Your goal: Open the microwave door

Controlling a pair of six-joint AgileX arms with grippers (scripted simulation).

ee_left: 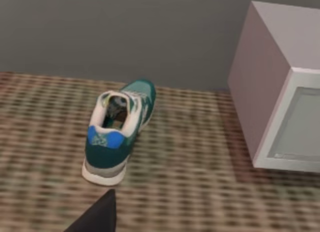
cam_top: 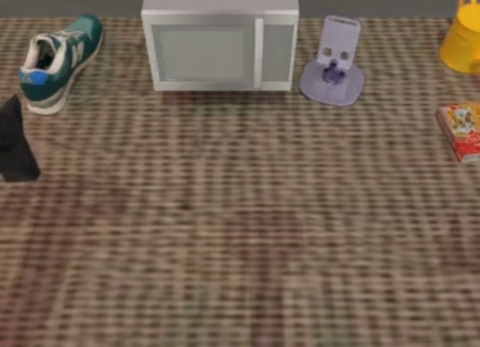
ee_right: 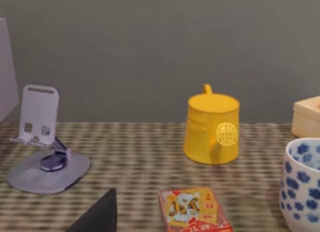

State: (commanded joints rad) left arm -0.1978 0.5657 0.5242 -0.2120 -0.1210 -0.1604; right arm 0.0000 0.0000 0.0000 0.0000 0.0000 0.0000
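Note:
The microwave (cam_top: 220, 38) stands at the back centre of the table, a boxy light-grey oven. Its door (cam_top: 202, 53), a flat panel with a pale frosted window, lies flush with the front, beside the narrow control strip (cam_top: 278, 52). In the left wrist view the microwave (ee_left: 280, 86) shows from its side, with the door's edge (ee_left: 300, 124) closed. My left gripper (cam_top: 15, 141) sits at the table's far left edge, well away from the microwave. Only a dark part of my right gripper (ee_right: 102, 214) shows, and it is out of the top view.
A teal sneaker (cam_top: 58, 58) lies left of the microwave, close to my left gripper. A lilac phone stand (cam_top: 334, 62) stands right of it. A yellow watering can (cam_top: 463, 38) and a red card box (cam_top: 461, 130) are at the right edge, with a blue-flowered cup (ee_right: 305, 184) nearby.

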